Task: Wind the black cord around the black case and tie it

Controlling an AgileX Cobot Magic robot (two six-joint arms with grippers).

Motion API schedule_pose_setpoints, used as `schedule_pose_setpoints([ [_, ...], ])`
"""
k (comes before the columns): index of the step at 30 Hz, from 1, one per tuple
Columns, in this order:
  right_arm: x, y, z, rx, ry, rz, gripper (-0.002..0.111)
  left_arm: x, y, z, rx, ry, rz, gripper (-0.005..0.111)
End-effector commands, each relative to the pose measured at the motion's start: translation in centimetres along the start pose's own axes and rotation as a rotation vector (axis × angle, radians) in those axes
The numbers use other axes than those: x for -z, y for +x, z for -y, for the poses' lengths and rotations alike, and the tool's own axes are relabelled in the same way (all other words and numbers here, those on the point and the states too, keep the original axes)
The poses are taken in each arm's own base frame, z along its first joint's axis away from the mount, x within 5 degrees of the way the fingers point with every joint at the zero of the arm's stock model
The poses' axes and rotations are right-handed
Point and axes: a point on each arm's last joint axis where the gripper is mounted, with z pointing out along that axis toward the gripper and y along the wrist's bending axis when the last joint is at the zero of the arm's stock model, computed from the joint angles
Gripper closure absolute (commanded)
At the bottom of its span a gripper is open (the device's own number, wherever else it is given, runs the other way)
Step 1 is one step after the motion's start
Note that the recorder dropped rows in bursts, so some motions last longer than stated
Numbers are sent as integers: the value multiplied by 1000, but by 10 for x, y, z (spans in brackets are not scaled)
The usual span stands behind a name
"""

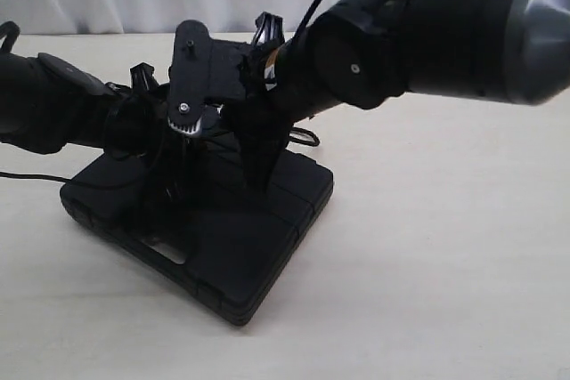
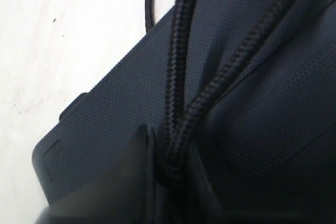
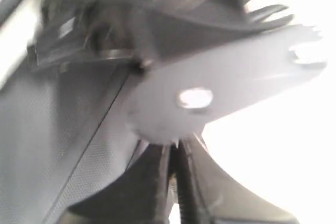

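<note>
left wrist view, black cord [image 2: 176, 77] pinched in left gripper [image 2: 169, 169]

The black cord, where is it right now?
In the left wrist view, two strands of the black cord run over the top of the black case and into the left gripper, pinched between its fingers.

Nothing is legible; the black case [image 2: 110, 124] bears only a small, unreadable embossed mark [image 2: 54, 154].
</note>
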Motion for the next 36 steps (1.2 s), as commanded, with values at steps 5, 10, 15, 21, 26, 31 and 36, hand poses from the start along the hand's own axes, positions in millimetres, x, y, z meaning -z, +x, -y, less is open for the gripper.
schedule_pose_setpoints([
  [5,78,-25,28,-92,211,270,104,-5,2,4,20,27,-3,107],
  [10,105,-33,37,-128,308,389,104,-5,1,5,22,42,6,107],
  [15,124,-37,41,-150,363,459,104,-5,0,8,22,64,19,107],
  [21,149,-41,47,-189,437,566,104,-5,-1,7,64,61,23,107],
  [26,151,-31,47,-248,384,496,104,-5,-1,7,92,54,22,107],
  [31,144,-3,57,-402,329,357,104,-4,-3,10,92,94,47,87],
  [36,136,13,43,-405,169,172,97,-4,-4,11,90,103,53,69],
])
